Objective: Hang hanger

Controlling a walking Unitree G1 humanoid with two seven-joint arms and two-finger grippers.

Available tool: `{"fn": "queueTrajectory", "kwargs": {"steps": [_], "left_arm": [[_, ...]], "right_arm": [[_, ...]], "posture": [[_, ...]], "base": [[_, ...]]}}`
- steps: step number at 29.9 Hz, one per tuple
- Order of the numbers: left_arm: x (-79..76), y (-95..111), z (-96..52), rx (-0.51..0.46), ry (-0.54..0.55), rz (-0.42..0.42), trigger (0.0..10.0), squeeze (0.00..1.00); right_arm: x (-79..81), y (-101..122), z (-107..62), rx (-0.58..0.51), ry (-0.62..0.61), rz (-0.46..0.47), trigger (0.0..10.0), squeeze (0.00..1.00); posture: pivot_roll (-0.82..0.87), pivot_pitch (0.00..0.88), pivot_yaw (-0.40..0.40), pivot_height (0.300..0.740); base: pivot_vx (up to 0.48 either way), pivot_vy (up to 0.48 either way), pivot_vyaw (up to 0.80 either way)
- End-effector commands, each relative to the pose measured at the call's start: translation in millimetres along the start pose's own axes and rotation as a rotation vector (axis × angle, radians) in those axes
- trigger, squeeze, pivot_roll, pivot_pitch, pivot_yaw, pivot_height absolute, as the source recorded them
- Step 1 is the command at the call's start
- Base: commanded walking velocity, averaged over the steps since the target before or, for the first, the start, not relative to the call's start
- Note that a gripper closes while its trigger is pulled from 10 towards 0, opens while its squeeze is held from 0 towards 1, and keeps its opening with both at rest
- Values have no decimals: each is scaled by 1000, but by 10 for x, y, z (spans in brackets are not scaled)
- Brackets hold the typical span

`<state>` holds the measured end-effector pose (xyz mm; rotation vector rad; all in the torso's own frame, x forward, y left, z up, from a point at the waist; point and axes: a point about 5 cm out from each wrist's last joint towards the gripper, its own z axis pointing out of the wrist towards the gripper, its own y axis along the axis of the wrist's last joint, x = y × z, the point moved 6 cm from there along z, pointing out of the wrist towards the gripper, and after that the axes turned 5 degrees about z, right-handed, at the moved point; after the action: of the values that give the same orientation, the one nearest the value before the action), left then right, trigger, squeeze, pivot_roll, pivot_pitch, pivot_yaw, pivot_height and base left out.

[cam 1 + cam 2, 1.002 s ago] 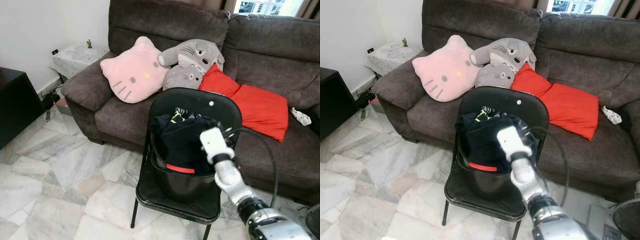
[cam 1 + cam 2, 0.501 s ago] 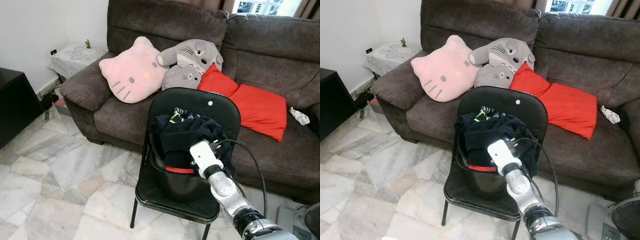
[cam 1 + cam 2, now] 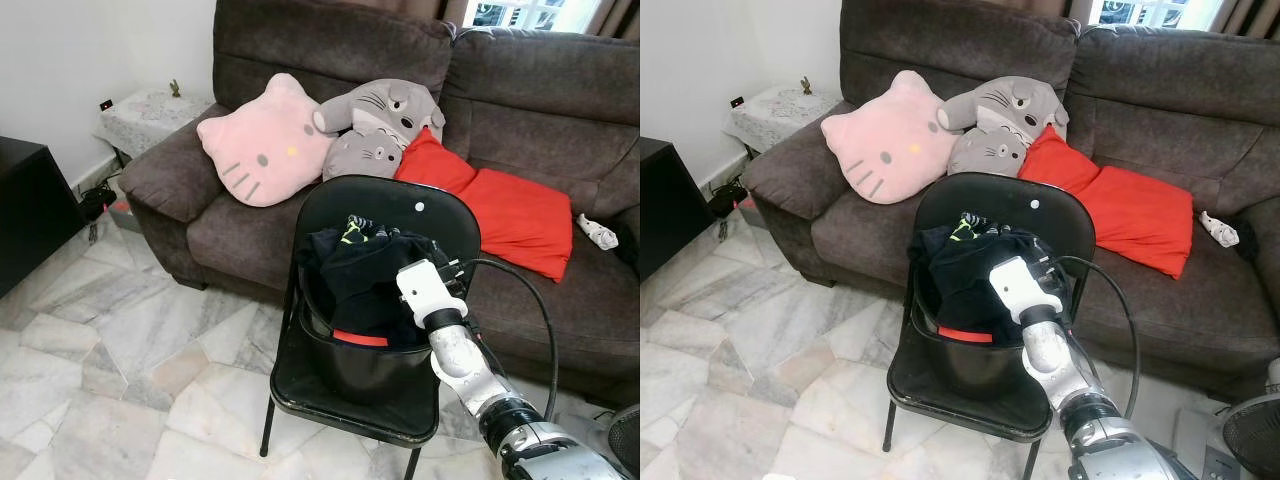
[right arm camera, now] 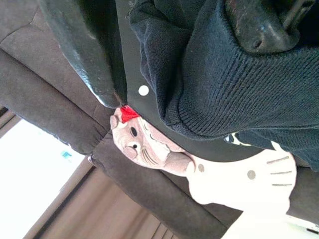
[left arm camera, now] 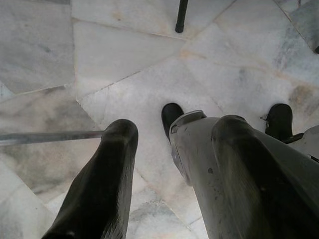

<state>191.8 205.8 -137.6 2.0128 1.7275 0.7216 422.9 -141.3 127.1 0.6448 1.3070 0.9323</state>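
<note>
Right end effector (image 4: 169, 55) fingertips close to dark clothes (image 3: 365, 275)

The right arm (image 3: 470, 370) is jointed silver metal with a black ring near the elbow, a white boxy wrist block (image 3: 426, 290) and a looping black cable (image 3: 535, 300). Long black fingers (image 5: 102, 184) look glossy and rounded; a silver leg (image 5: 199, 164) ends in black feet.

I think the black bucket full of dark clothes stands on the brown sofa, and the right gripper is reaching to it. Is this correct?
Not quite. The black bucket with a red band, full of dark clothes, stands on the seat of the black folding chair, in front of the brown sofa, as the left eye view shows. The right gripper is indeed reaching to it.
</note>
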Motion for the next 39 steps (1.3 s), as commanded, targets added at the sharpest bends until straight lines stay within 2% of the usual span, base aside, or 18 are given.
{"fn": "queueTrajectory", "kwargs": {"steps": [1, 2, 3, 4, 6, 7, 9, 11, 17, 22, 32, 36, 39], "left_arm": [[-26, -87, -18, 25, -7, 13, 10000, 0], [-27, -84, -17, 24, -8, 13, 10000, 0], [-27, -84, -17, 24, -8, 13, 10000, 0], [-28, -86, -18, 24, -7, 11, 10000, 0], [-27, -87, -18, 24, -8, 11, 10000, 0], [-27, -87, -18, 24, -8, 11, 10000, 0], [-28, -88, -19, 24, -9, 11, 10000, 0], [-28, -88, -19, 24, -9, 10, 10000, 0], [-27, -91, -20, 23, -6, 9, 10000, 0], [-33, -91, -20, 24, -7, 8, 10000, 0], [-43, -84, -18, 21, -7, 5, 10000, 0], [-34, -78, -16, 20, -2, 2, 10000, 0], [-21, -78, -17, 19, 4, -1, 10000, 0]], "right_arm": [[-32, 13, 24, 3, 0, 16, 10000, 0], [58, -54, -4, 40, 52, 44, 10000, 0], [58, -54, -4, 40, 52, 44, 10000, 0], [178, -79, -41, 48, 117, 40, 10000, 0], [294, -88, -70, 56, 179, 53, 10000, 0], [294, -88, -70, 56, 179, 53, 10000, 0], [533, -51, -131, 24, 319, -46, 10000, 0], [556, -23, -132, 0, 337, -95, 10000, 0], [407, 19, -44, -3, 283, -88, 10000, 0], [219, 39, 18, -18, 182, -146, 10000, 0], [46, -29, 29, 8, 102, -163, 10000, 0], [-20, 52, 76, -29, 64, -224, 10000, 0], [-94, 108, 114, -43, 19, -217, 10000, 0]], "posture": [[48, 57, -35, 740], [47, 60, -35, 740], [47, 60, -35, 740], [48, 57, -37, 740], [46, 58, -36, 740], [46, 58, -36, 740], [47, 59, -37, 740], [48, 60, -37, 740], [48, 57, -39, 740], [46, 56, -42, 740], [49, 57, -46, 740], [60, 74, -46, 740], [63, 80, -45, 740]], "base": [[0, 0, 0], [0, 0, 0], [0, 0, 0], [0, 0, 0], [0, 0, 0], [0, 0, 0], [0, 0, 0], [0, 0, 0], [0, 0, 0], [0, 0, 0], [0, 0, 0], [0, 0, 0], [0, 0, 0]]}}
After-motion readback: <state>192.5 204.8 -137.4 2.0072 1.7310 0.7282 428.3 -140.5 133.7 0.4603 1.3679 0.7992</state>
